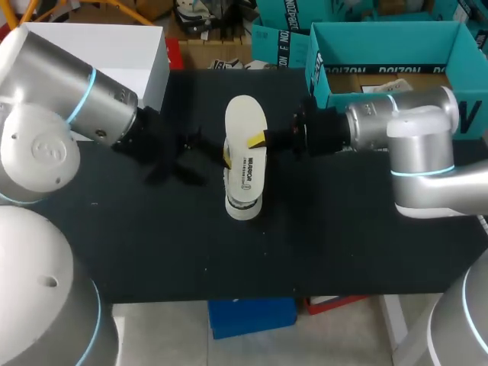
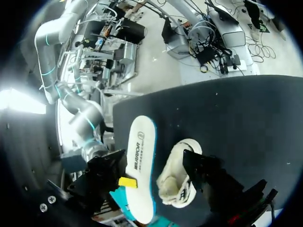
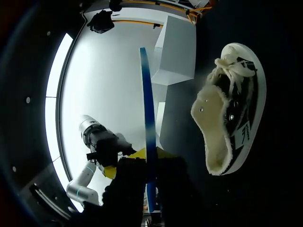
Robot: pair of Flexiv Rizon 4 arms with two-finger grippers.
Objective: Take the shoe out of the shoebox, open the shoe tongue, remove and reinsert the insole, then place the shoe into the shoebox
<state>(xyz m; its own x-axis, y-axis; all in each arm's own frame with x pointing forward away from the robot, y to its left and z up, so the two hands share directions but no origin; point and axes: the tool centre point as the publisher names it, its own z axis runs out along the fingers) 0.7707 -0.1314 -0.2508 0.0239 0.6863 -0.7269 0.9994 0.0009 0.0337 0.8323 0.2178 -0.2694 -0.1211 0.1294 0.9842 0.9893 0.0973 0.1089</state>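
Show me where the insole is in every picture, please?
Head view: the insole is in the middle, overlapping the far end of the shoe.
Left wrist view: the insole shows its flat white face, beside the shoe.
Right wrist view: the insole is edge-on, a thin blue strip pinched by the right gripper.
Shared landmark: the cream shoe.

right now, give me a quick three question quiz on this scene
1. True or false: the insole sits inside the shoe.
2. Which gripper holds the insole: A left, B right, C neither?
3. Fill in: the shoe lies on the ___, outside the shoebox.

Key: 1 false, it is held up clear of the shoe. 2 B, the right gripper is closed on it. 3 table.
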